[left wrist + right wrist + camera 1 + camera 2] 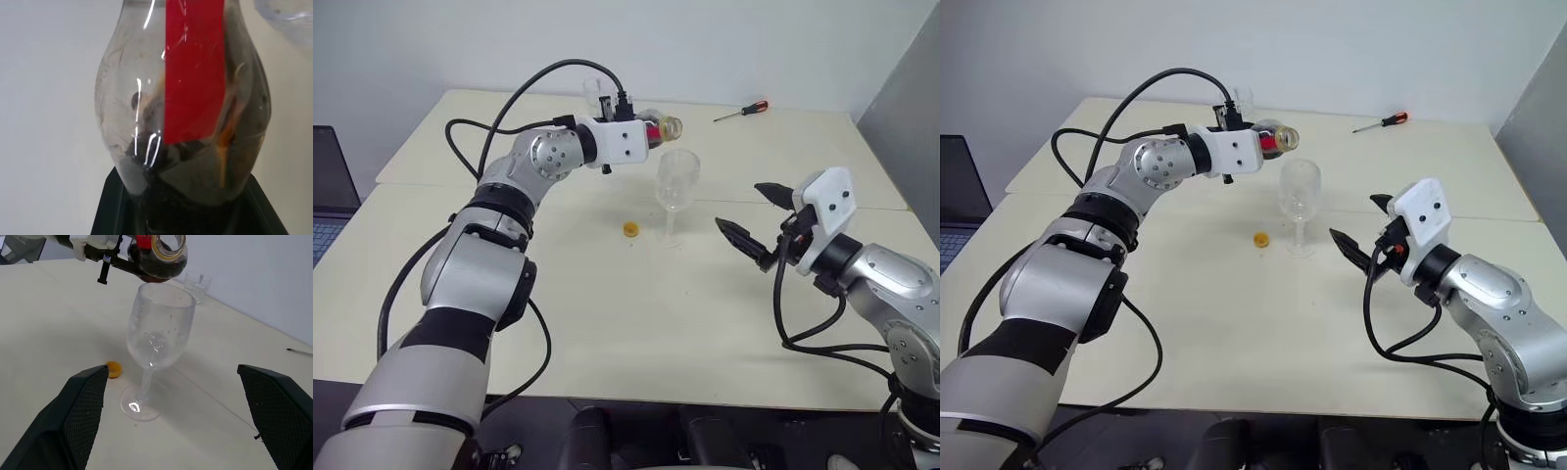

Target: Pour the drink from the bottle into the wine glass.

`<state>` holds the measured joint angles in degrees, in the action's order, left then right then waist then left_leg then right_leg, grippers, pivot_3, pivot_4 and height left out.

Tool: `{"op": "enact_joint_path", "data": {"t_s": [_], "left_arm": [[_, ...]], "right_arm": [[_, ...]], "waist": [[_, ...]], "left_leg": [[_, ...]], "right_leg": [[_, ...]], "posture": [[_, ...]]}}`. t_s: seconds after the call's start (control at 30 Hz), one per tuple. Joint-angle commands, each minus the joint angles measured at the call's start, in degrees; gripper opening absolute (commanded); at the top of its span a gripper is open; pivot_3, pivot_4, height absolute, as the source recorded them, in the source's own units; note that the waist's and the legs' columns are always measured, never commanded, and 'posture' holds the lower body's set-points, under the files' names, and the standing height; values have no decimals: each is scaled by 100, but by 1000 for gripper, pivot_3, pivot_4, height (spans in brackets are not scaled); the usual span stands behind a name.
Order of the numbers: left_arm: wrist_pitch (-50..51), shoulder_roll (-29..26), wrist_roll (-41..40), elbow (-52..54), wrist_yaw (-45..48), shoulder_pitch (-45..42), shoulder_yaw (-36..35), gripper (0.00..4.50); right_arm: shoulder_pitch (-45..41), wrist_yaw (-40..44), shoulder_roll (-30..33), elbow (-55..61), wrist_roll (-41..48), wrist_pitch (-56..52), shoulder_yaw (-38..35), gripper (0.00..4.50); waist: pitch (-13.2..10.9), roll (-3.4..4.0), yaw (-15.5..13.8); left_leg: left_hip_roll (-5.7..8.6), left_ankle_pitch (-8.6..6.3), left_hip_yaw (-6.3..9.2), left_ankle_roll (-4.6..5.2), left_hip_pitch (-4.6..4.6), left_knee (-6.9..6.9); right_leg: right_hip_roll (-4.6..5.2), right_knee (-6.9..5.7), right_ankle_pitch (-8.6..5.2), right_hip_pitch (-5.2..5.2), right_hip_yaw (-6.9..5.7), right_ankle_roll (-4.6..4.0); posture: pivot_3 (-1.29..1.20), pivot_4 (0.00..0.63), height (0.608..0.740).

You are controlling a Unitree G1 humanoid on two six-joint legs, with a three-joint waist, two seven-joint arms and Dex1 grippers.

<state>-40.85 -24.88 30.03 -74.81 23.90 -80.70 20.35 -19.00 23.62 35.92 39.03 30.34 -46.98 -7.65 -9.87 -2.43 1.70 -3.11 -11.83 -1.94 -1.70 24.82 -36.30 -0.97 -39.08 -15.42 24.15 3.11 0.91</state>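
My left gripper (644,131) is shut on the bottle (661,127), a small clear bottle with a red label (194,73). It lies about level, its uncapped mouth (168,245) just above the rim of the wine glass (676,181). The drink (159,267), a dark liquid, lies along the low side of the bottle. The wine glass stands upright mid-table, its bowl (157,330) clear. A small yellow cap (630,230) lies on the table beside the glass's foot. My right gripper (750,213) is open and holds nothing, level, to the right of the glass and apart from it.
A short clear tumbler (595,90) stands at the table's far side behind the left wrist. A red-handled screwdriver (741,111) lies at the far right. A laptop (328,196) sits off the table's left edge. The pale table (607,323) has free room in front.
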Motion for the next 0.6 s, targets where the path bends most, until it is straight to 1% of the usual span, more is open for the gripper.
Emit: {"op": "enact_joint_path", "data": {"t_s": [0.03, 0.47, 0.6], "left_arm": [[-270, -173, 199, 167, -351, -321, 126, 950], [-528, -409, 691, 145, -740, -407, 500, 924], [-507, -440, 968, 141, -1042, -488, 701, 924]], "right_arm": [[-67, -45, 48, 163, -37, 43, -54, 4500], [-37, -33, 91, 105, -103, 32, -30, 4500], [-53, -21, 88, 102, -134, 23, -11, 4500]], "waist": [[0, 0, 2], [0, 0, -6], [0, 0, -5]], "left_leg": [[0, 0, 0, 0, 0, -1], [2, 0, 1, 0, 1, -14], [2, 0, 2, 0, 1, -24]], "right_leg": [[0, -1, 0, 0, 0, 0], [2, -5, 2, -4, -2, -2], [2, -14, 2, -4, -2, -2]], "posture": [[0, 150, 740], [0, 150, 740], [0, 150, 740]]}}
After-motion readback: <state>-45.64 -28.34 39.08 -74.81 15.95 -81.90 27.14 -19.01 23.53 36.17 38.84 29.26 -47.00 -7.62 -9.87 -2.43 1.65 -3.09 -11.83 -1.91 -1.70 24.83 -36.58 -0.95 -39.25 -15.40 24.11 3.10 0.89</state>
